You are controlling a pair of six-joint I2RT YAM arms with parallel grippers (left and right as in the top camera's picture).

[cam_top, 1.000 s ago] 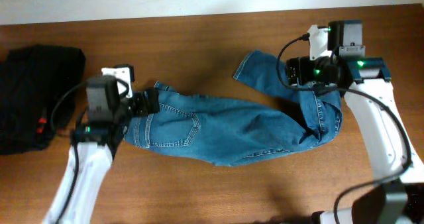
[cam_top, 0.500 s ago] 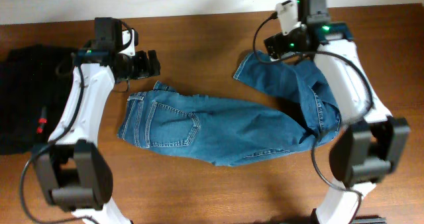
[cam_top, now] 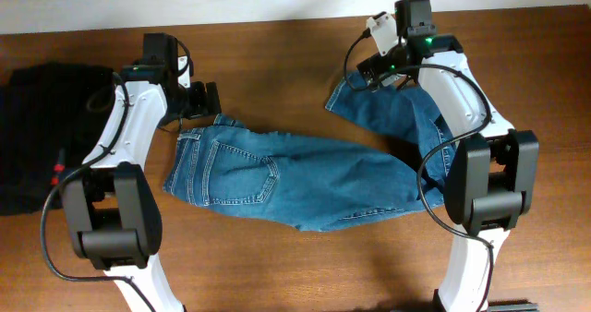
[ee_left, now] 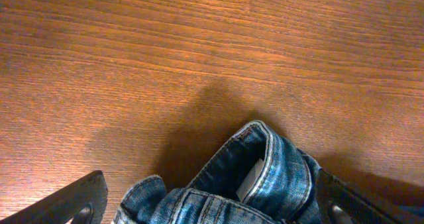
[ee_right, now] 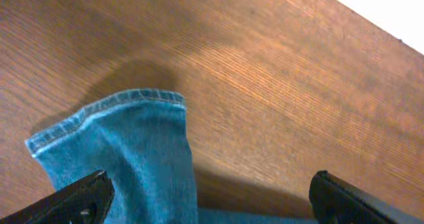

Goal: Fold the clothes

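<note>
Blue jeans (cam_top: 305, 178) sprawl across the middle of a wooden desk (cam_top: 277, 257), waistband to the left. The legs run right, then bend back toward the far edge, where one hem ends. The left gripper (cam_top: 205, 98) hovers at the waistband's far corner, jaws spread wide and gripping nothing. The right gripper (cam_top: 367, 72) hangs over the hem, jaws likewise wide with nothing in them. Bare wood shows along the near edge and between the two arms. A black garment (cam_top: 46, 137) sits at the desk's left edge, apart from the jeans.
</note>
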